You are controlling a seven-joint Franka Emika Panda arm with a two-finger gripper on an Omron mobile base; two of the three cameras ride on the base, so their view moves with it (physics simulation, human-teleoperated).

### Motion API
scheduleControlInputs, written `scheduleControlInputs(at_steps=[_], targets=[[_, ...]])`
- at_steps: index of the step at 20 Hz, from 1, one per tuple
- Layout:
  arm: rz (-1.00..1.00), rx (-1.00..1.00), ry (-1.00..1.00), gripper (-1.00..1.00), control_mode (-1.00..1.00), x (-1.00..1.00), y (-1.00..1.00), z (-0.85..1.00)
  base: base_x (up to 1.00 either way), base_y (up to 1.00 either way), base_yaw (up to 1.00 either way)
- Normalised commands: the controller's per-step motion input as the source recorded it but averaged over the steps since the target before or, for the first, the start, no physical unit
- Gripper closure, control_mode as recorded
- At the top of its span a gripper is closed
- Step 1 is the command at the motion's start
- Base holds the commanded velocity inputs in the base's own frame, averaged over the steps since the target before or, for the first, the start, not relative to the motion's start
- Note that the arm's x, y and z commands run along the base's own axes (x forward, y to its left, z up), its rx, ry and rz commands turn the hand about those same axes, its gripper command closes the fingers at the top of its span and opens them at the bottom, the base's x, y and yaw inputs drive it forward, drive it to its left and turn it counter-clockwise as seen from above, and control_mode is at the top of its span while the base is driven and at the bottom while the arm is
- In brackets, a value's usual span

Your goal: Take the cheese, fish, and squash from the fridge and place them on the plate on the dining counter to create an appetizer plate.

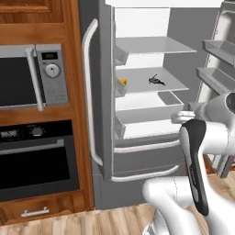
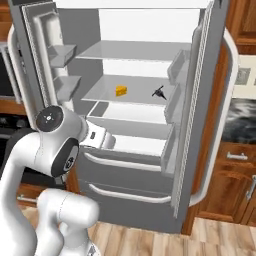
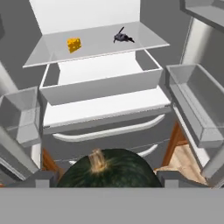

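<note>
In the hand view the dark green squash (image 3: 109, 168), with its tan stem up, sits between my gripper's (image 3: 107, 178) two fingertips, which are shut on it in front of the open fridge (image 3: 105, 109). The yellow cheese (image 3: 74, 44) and the dark fish (image 3: 122, 37) lie apart on the middle shelf, the cheese (image 2: 121, 90) left of the fish (image 2: 159, 92). From the left base view the cheese (image 1: 122, 81) peeks past the door edge and the fish (image 1: 156, 81) lies mid-shelf. My hand (image 1: 183, 117) hovers at drawer height. The plate and the dining counter are out of view.
Both fridge doors stand open, with door bins (image 3: 197, 105) on either side of the hand. A white drawer (image 3: 103, 83) juts out under the middle shelf. A microwave (image 1: 32, 75) and an oven (image 1: 36, 156) fill the wooden cabinet left of the fridge.
</note>
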Motion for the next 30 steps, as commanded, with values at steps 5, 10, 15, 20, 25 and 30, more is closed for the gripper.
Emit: scheduleControlInputs(at_steps=[5,10,15,20,25,30], targets=[[0.00,0.00,0.00,1.00,1.00,0.00,0.00,0.00,-0.83,0.00,0.00],[0.00,0.00,0.00,1.00,1.00,0.00,0.00,0.00,-0.74,0.00,0.00],[0.00,0.00,0.00,1.00,1.00,0.00,0.00,0.00,-0.54,0.03,0.01],[0.00,0.00,0.00,1.00,1.00,0.00,0.00,0.00,-0.52,0.07,0.01],[0.00,0.00,0.00,1.00,1.00,0.00,0.00,0.00,-0.27,0.08,0.14],[0.00,0.00,0.00,1.00,1.00,0.00,0.00,0.00,-0.19,0.01,0.21]])
